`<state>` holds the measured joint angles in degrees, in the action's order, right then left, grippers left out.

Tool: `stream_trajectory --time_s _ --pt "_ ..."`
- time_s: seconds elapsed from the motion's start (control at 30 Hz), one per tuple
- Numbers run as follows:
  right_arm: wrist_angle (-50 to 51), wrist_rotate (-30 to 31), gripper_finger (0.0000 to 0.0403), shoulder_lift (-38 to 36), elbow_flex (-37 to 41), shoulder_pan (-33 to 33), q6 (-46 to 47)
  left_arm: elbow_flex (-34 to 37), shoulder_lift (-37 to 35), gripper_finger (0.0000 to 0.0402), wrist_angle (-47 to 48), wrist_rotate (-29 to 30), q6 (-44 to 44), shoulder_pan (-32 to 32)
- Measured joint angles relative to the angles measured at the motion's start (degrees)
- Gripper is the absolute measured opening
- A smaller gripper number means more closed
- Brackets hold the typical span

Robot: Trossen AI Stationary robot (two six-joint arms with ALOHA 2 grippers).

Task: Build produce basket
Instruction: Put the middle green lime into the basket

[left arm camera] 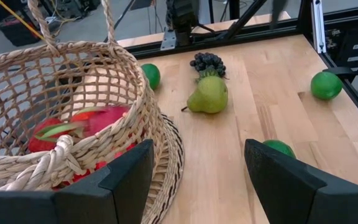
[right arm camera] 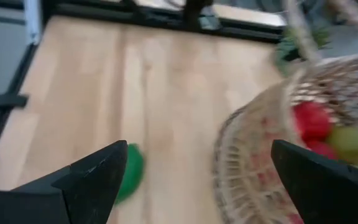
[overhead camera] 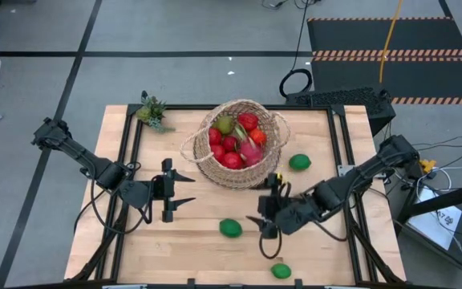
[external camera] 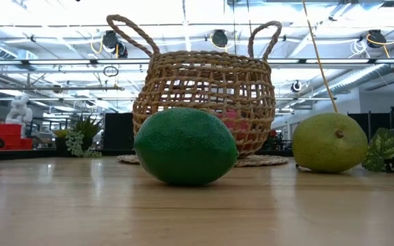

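The woven basket (overhead camera: 235, 144) stands at the table's far middle, with red, green and pink produce (overhead camera: 233, 143) inside. My left gripper (overhead camera: 184, 189) hovers open to the basket's left and holds nothing. My right gripper (overhead camera: 263, 202) hovers open just near of the basket, also holding nothing. Three green limes lie loose on the table: one (overhead camera: 230, 228) near the middle, one (overhead camera: 281, 270) by the near edge, one (overhead camera: 299, 162) right of the basket. A pear (left arm camera: 209, 96) and dark grapes (left arm camera: 207, 62) lie beyond the basket in the left wrist view.
A small green spiky plant (overhead camera: 152, 112) sits at the table's far left corner. A black frame rail (overhead camera: 340, 144) runs along the table's right side. Bare wood lies between the two grippers, near of the basket.
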<state>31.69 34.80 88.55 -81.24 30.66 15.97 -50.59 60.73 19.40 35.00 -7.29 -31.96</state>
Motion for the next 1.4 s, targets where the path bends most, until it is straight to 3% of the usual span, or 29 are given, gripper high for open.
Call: stream_trajectory --time_s 0.17,0.57,0.87,1.03,1.4 --pt "-6.0 -6.4 0.0391 0.0 5.2 0.7 -0.1 0.0 0.0 0.0251 0.0 0.0 0.0 0.0" --pt "-17.2 -6.4 0.0391 0.0 9.6 0.1 0.3 0.0 0.0 0.0251 0.0 0.0 0.0 0.0" --pt "-41.3 -6.3 0.0391 0.0 24.4 2.2 2.5 0.0 0.0 0.0251 0.0 0.0 0.0 0.0" --pt "-50.4 -2.5 0.0391 0.0 30.1 1.0 0.9 0.0 0.0 0.0251 0.0 0.0 0.0 0.0" --pt "-52.8 -1.8 0.0391 0.0 31.5 -0.1 -3.6 0.0 0.0 0.0251 0.0 0.0 -0.1 0.0"
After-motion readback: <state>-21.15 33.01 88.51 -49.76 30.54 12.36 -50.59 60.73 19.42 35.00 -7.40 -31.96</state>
